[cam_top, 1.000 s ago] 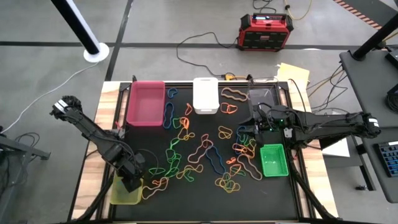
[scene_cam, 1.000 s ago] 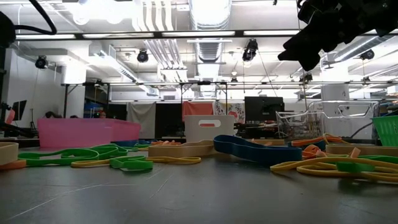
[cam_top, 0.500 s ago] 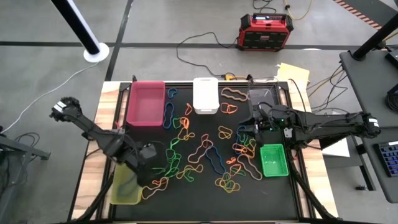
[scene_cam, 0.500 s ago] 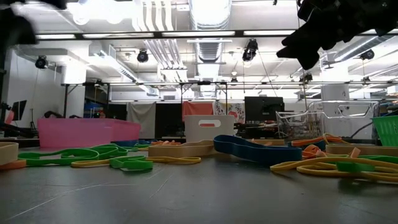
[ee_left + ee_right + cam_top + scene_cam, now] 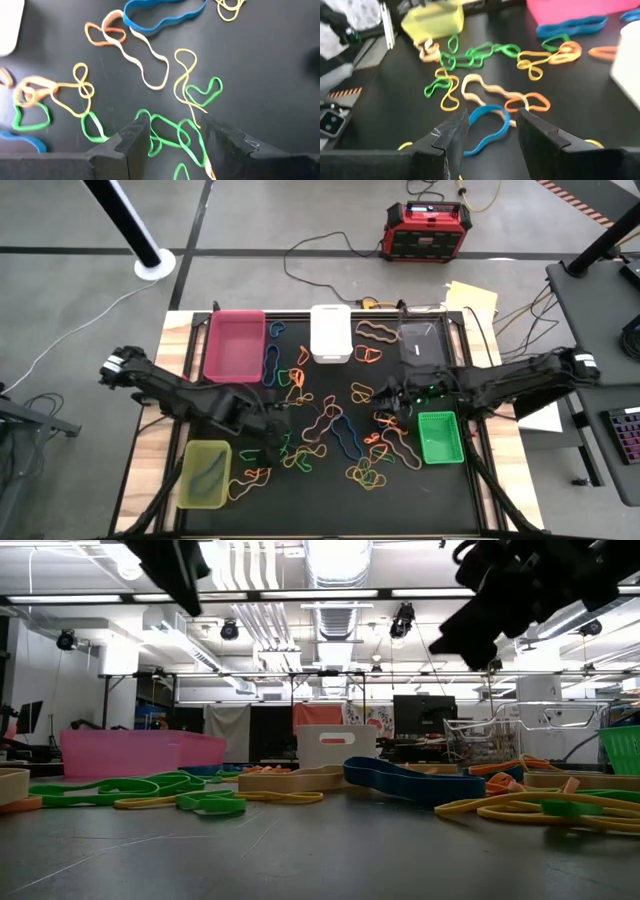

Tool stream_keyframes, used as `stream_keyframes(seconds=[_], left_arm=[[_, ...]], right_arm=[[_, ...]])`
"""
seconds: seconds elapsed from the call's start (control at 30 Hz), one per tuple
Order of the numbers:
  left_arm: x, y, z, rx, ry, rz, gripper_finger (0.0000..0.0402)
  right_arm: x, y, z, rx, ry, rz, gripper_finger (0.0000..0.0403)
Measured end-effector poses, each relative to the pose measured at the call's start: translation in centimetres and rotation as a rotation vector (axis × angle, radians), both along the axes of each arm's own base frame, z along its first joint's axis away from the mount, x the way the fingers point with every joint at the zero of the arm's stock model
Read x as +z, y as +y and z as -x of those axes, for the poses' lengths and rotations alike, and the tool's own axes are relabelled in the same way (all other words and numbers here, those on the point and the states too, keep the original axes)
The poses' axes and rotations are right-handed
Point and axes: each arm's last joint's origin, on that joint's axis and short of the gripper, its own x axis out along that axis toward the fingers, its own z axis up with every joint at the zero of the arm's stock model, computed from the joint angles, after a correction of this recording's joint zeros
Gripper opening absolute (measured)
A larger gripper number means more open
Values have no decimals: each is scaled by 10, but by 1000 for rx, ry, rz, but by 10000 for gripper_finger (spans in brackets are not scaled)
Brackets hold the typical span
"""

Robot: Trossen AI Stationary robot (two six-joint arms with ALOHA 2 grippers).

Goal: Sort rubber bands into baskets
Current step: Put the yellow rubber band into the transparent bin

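At the table's left edge sit two of the baskets — the pink basket (image 5: 235, 346) at the far side and the yellow-green basket (image 5: 205, 474) at the near side, with at least one band lying in it. Just right of them the left gripper (image 5: 268, 436) hangs over a knot of green rubber bands (image 5: 172, 137); the left wrist view shows its fingers (image 5: 131, 142) spread apart with nothing between them, the green loops lying on the mat directly under the gap. By my reading the step in hand is a fresh pick: the gripper is lined up above a green band but has not dropped onto it. The next move calls for lowering until one finger slips inside or beside a loop, then pinching a single strand — hard, since the green loops tangle with a yellow band (image 5: 185, 80).

Toward the middle, the bulk of the rubber bands (image 5: 330, 430) lie scattered on the black mat, with the white basket (image 5: 331, 333) and the clear basket (image 5: 420, 340) along the far edge.

Further right, the right gripper (image 5: 392, 395) hovers near the bright green basket (image 5: 440, 437), jaws likewise apart and empty, a blue band (image 5: 487, 127) on the mat below and between its fingers — it too looks poised to pick. Most of the sorting is not yet done.
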Motion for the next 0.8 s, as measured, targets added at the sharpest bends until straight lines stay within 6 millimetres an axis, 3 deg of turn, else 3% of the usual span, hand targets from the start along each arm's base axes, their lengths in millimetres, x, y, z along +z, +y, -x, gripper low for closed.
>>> stream_keyframes(seconds=[0.33,0.8], left_arm=[[-18,-3,-19,-11,-5,-14,160],[-29,27,-29,162,-100,60,160]], right_arm=[[-21,11,-18,33,106,-27,160],[-25,13,-20,57,119,6,160]])
